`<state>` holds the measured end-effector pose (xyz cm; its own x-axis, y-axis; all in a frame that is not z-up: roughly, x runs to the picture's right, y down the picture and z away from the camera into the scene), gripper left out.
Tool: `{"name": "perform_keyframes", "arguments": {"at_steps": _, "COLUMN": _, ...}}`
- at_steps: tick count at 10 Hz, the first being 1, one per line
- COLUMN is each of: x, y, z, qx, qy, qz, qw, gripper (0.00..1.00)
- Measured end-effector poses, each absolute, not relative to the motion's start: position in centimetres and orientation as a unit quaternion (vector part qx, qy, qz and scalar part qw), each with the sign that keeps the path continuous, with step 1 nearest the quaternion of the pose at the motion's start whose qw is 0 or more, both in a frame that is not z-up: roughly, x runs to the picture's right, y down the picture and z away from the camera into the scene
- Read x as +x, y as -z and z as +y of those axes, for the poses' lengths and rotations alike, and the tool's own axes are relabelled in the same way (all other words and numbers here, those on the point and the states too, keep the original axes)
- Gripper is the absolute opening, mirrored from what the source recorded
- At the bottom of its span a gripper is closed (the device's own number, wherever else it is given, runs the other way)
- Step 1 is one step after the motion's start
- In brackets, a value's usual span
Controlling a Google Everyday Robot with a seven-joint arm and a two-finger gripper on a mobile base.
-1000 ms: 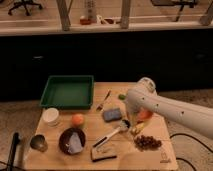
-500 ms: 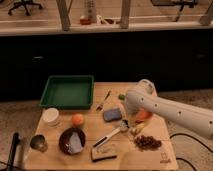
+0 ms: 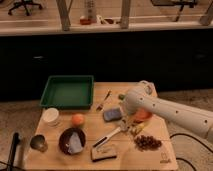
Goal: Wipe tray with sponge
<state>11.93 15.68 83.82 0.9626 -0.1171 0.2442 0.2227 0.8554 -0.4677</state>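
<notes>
Claw (image 3: 128, 123) hung low over mid desk (image 3: 161, 156), under the white arm; whether clenched or released could not be told. Blue-grey sponge (image 3: 112, 114) lay flat on desk just beside claw, on its tray side; contact unclear. Green tray (image 3: 67, 78) sat at desk's far corner, apart from sponge, fork (image 3: 103, 100) between.

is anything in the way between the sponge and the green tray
Only a fork, lying flat on the table between the sponge and the right rim of the tray; a lifted sponge would likely clear it. The gripper sits just right of the sponge, nothing visible between them.
</notes>
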Motion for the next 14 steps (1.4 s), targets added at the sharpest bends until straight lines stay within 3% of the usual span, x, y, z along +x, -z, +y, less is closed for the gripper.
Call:
{"name": "perform_keyframes", "arguments": {"at_steps": 6, "x": 7.1, "y": -82.0, "z": 15.3, "qx": -0.261, "qy": 0.089, "qz": -0.098, "qw": 0.956, "gripper": 0.80}}
{"name": "perform_keyframes", "arguments": {"at_steps": 14, "x": 3.5, "y": -85.0, "z": 14.7, "qx": -0.273, "qy": 0.087, "qz": -0.136, "qw": 0.948, "gripper": 0.80}}
